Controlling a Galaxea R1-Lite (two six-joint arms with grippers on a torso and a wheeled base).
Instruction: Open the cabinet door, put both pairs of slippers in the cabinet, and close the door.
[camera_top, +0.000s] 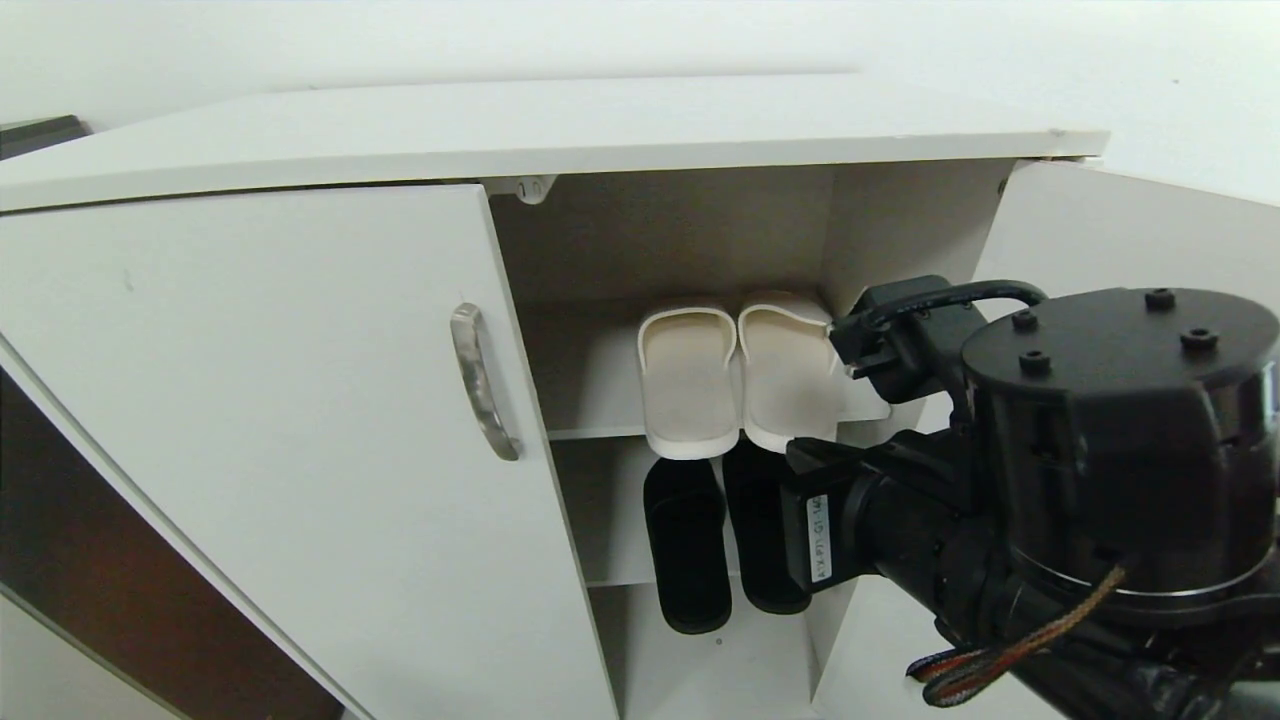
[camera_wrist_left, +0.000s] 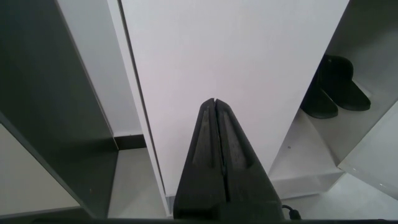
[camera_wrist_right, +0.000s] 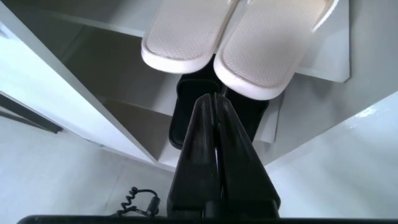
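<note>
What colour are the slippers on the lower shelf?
The black slippers are plain black; the head view shows them best.

Likely a home hallway: white shoe cabinet (camera_top: 500, 125) holding slippers (camera_top: 690, 380), against bare wall (camera_top: 1000, 50).

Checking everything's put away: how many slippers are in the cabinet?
4: two white slippers side by side on the upper shelf, two black slippers on the shelf below; none seems hidden.

in the cabinet (camera_top: 560, 130) one pair of slippers (camera_top: 740, 375) lies on the upper shelf (camera_top: 590, 385), the other pair (camera_top: 715, 545) on the shelf below (camera_top: 615, 570).
</note>
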